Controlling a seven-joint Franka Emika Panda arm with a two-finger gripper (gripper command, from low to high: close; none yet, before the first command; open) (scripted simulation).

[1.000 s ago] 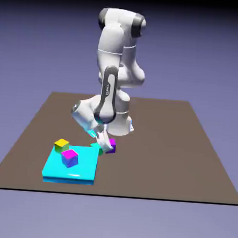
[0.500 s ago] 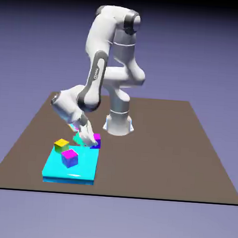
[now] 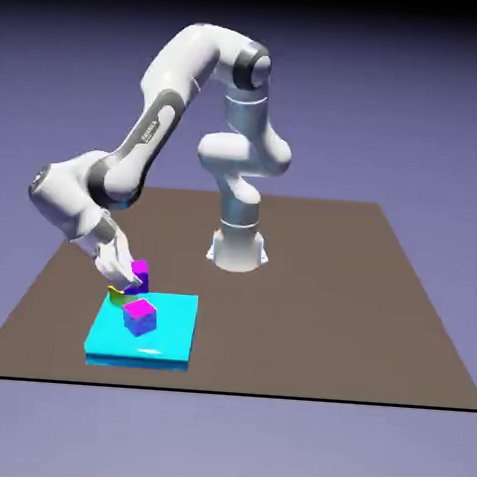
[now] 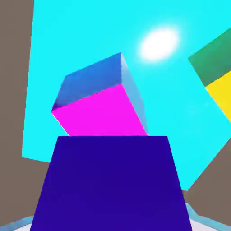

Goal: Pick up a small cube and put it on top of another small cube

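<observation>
The tool [image 3: 127, 277] is pinching the small cube [image 3: 140, 273], magenta top and dark purple sides, at lower left of the exterior view. In the hand view that cube's dark side [image 4: 110, 182] fills the lower half of the frame and hides the fingertips.

The yellow-topped cube [image 3: 117, 294] sits at the far left corner of the cyan platform [image 3: 171, 328]. In the exterior view it is mostly covered by the tool and the carried cube, with only an olive sliver showing just below them. In the hand view it lies at the right edge [image 4: 221, 92], well off centre.

Step in hand: bringing the carried cube over the target. Judgement: the hand looks tilted, so the cube should be levelled and centred over the magenta top before lowering. The grip should be released only once the faces meet flat. Whether the two cubes already touch cannot be told.

The target: the magenta-topped cube [image 3: 140, 316] with blue-violet sides stands on the same platform, just in front of the yellow-topped cube. In the hand view it is directly ahead [image 4: 101, 101]. A low or sideways approach risks nudging it, so descend straight down. The rest of the brown counter [image 3: 328, 309] holds only the robot base [image 3: 239, 251].
</observation>
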